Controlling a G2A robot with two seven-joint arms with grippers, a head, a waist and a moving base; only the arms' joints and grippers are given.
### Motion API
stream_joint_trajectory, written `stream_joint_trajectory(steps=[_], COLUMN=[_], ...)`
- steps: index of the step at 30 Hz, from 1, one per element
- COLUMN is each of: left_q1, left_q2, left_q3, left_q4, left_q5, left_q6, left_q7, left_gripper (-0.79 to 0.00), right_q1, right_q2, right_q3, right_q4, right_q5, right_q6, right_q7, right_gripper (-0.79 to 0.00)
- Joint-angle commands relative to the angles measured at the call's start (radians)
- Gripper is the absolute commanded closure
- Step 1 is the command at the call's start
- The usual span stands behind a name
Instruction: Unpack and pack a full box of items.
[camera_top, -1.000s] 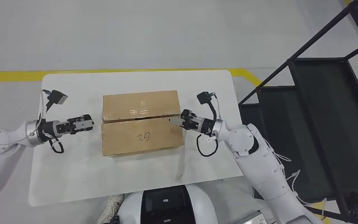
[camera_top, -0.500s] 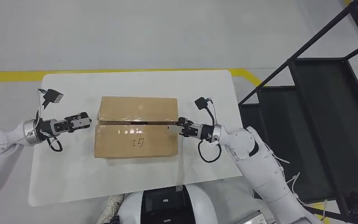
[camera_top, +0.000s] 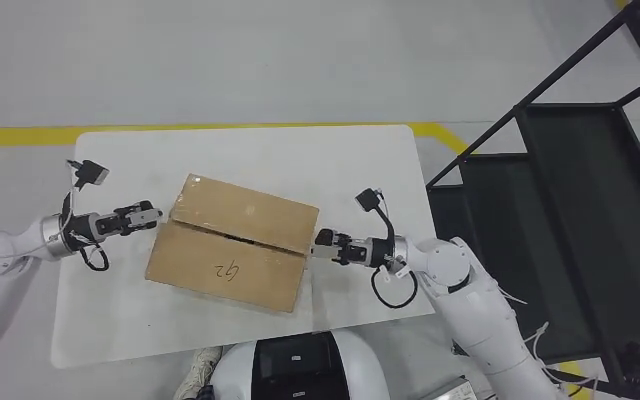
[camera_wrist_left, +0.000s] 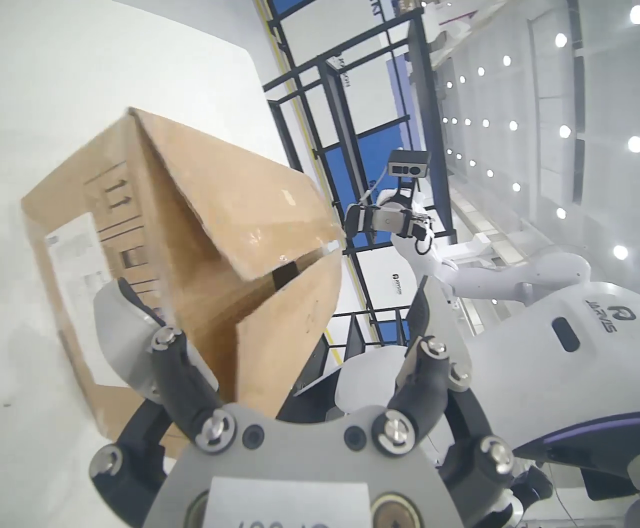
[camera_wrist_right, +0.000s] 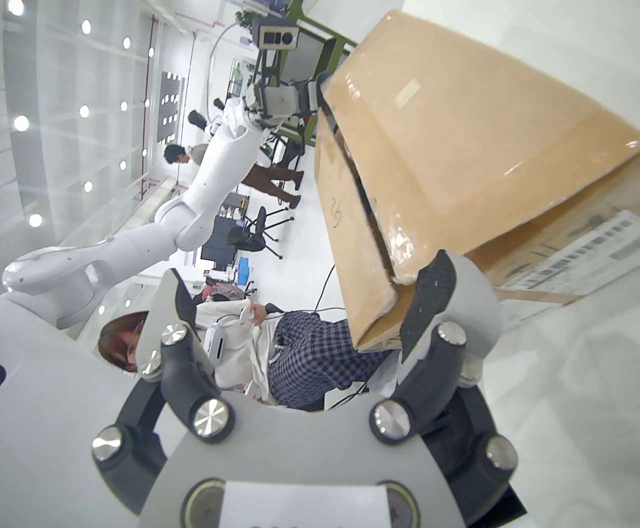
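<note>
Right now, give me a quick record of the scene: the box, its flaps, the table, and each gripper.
box: cardboard box, lying askew on the white table
flaps: folded down, narrow dark gap along the middle seam
contents: hidden
left gripper: open, at one short end of the box
right gripper: open, at the opposite short end

Cardboard box (camera_top: 232, 242) lies askew on the table (camera_top: 365, 160) between left claw (camera_top: 153, 213) and right claw (camera_top: 320, 240).
</note>
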Motion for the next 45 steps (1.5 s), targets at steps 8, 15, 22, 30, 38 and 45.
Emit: stream_joint_trajectory(steps=[8,15,22,30,38,45], left_q1=[0.003,0.017,-0.003,-0.065,-0.121,-0.141], left_q2=[-0.017,-0.020,-0.035,-0.068,-0.098,-0.116], left_q3=[0.013,0.001,0.014,0.059,0.092,0.113], left_q4=[-0.006,-0.027,-0.047,-0.045,-0.042,-0.040], left_q5=[0.162,0.086,0.041,0.073,0.091,0.102], left_q6=[0.063,0.032,0.050,0.089,0.115,0.121], left_q7=[0.112,-0.003,-0.064,-0.066,-0.069,-0.094], left_gripper=[-0.785,-0.785,-0.785,-0.785,-0.785,-0.785], right_q1=[-0.001,0.061,0.156,0.236,0.315,0.360], right_q2=[-0.005,-0.021,-0.034,-0.043,-0.051,-0.054], right_q3=[-0.031,-0.101,-0.131,-0.136,-0.138,-0.142], right_q4=[0.050,0.109,0.180,0.226,0.264,0.300], right_q5=[-0.051,-0.068,-0.041,-0.023,-0.015,-0.032], right_q6=[0.137,0.210,0.243,0.260,0.266,0.297], right_q7=[-0.154,-0.228,-0.269,-0.292,-0.310,-0.305], right_gripper=[-0.785,-0.785,-0.785,-0.785,-0.785,-0.785])
